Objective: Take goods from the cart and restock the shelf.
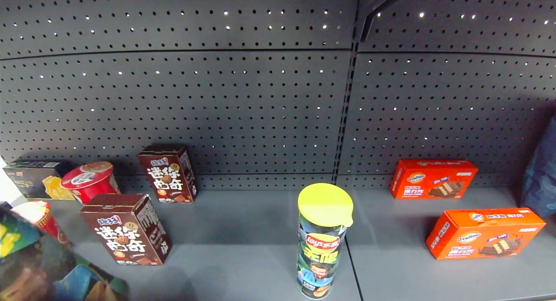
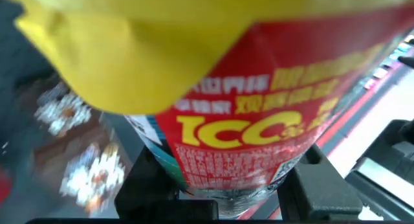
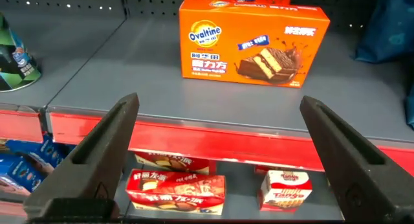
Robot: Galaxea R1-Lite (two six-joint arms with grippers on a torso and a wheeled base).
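We see a green can (image 1: 322,249) with a yellow lid standing upright near the front of the shelf (image 1: 260,231). Left of it stands a brown box (image 1: 126,229), with a second brown box (image 1: 168,173) farther back. Right of it lie an orange box (image 1: 484,233) and a second orange box (image 1: 432,178) farther back. Our left fingers (image 2: 320,191) clasp another green can (image 2: 259,130) with a yellow lid. Our right fingers (image 3: 97,162) are spread wide and hold nothing. They sit before the shelf edge, right of the green can, facing the orange box.
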